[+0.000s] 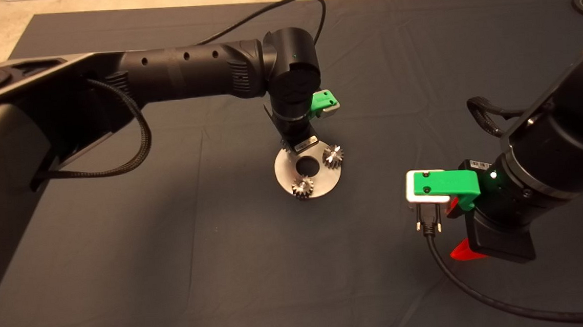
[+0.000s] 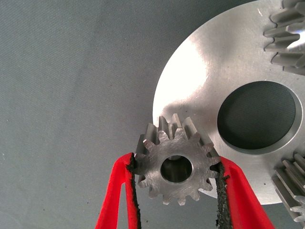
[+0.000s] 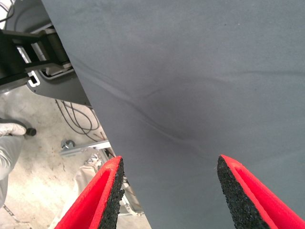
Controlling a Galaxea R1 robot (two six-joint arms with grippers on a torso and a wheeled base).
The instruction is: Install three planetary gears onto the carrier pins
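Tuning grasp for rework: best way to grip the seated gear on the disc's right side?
Pinch that gear across its toothed rim, coming straight down from above. It lies flat on the disc, bore vertical; a low side approach would probably hit the plate.

silver gears [image 2: 175, 164] (shiny), silver disc [image 2: 190, 81], dark mat [image 1: 176, 274]

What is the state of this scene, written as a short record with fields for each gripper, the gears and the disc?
left gripper: over the flat round silver metal disc, jaws shut on a small shiny silver toothed gear
held gear: at the disc's edge, not yet on a pin
mounted gears: two, one and another, both on the disc
right gripper: off to the right of the disc above the dark mat, jaws open, holding nothing
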